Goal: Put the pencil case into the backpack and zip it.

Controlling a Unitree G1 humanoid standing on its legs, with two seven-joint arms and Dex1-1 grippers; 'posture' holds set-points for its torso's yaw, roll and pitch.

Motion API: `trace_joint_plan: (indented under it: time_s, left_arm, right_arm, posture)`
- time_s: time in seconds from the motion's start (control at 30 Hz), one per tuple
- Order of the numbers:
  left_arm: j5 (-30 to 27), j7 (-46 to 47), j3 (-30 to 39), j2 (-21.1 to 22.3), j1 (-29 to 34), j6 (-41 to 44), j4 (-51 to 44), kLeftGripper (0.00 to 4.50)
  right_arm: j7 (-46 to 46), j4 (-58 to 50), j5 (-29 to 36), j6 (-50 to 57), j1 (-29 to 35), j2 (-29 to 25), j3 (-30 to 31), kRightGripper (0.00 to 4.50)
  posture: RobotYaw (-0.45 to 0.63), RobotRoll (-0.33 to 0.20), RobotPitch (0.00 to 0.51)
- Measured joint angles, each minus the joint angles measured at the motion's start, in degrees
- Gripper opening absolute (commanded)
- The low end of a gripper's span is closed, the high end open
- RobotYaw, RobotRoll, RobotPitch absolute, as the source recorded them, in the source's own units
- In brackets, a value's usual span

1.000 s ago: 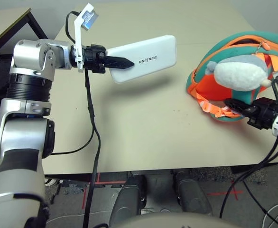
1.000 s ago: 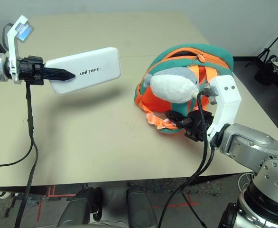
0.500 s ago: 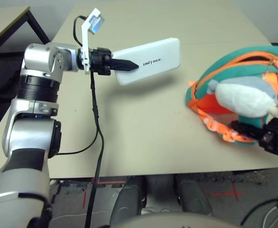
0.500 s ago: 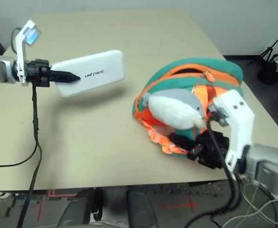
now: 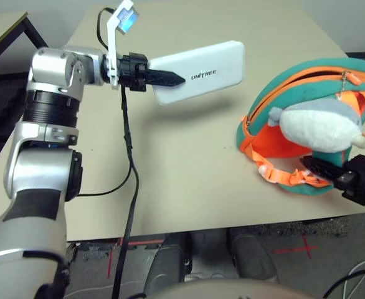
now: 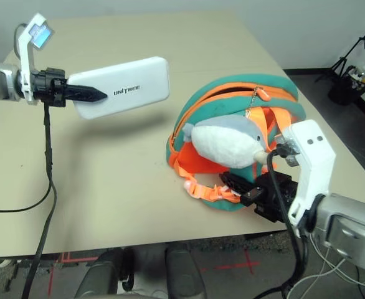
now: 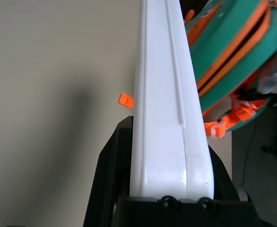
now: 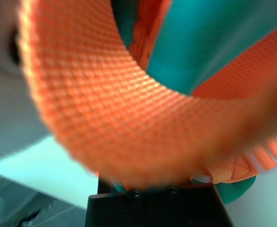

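- Holding the pencil case (image 5: 198, 79) by one short end, the left claw (image 5: 164, 78) keeps it in the air above the worktop (image 5: 189, 162) — its black fingers (image 7: 112, 175) are clamped on either flat face of the white case, seen close in the left wrist view.
- The case lies roughly level, its long axis pointing from the claw toward the backpack (image 6: 232, 124), with the "UNITREE" lettering facing me; it casts a shadow on the worktop below.
- The case and the backpack are apart, with bare worktop between them.
- The backpack sits on the worktop near its right front edge, front side up, with the grey-and-white plush figure (image 6: 223, 144) on top.
- Along the teal top of the bag an orange-edged zip line curves round; in the left wrist view a dark slit shows between the orange edges, so the opening stands at least partly unzipped. I cannot tell what, if anything, lies inside.
- A zip pull (image 6: 265, 93) on a small chain hangs near the crown of the bag.
- The right claw (image 6: 235, 185) is at the near lower edge of the backpack among the orange straps (image 6: 204, 190) — its fingers are pinched together on an orange strap, whose webbing crosses close in front of the right wrist view.
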Motion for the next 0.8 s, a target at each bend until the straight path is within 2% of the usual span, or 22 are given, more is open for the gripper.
trace_joint_plan:
  time_s: [0.17, 0.3, 0.5, 0.8]
  left_arm:
    - [-0.31, -3.90, -1.91, 4.35, -0.49, 3.32, -7.91, 1.42]
    - [-1.54, -6.33, -3.75, 5.24, -0.49, 5.19, -12.57, 1.42]
    - [-1.75, -7.17, -6.24, 2.94, -0.76, 5.44, -13.07, 1.42]
    - [2.05, -9.30, -10.43, -2.60, -4.90, -2.06, -3.10, 1.42]
  right_arm:
    - [2.06, 0.12, -3.34, -0.61, -0.02, 0.82, 0.98, 0.17]
    - [2.67, 0.43, -4.37, -0.92, -0.69, 1.15, 2.05, 0.17]
    - [2.65, 0.67, -5.10, -1.04, -2.28, 1.60, 3.06, 0.17]
    - [1.54, 1.30, -5.08, -1.05, -5.19, 1.61, 4.91, 0.17]
  posture:
    - [-0.20, 0.000, 0.145]
    - [-0.20, 0.000, 0.147]
    - [-0.22, 0.000, 0.157]
    - [-0.24, 0.000, 0.166]
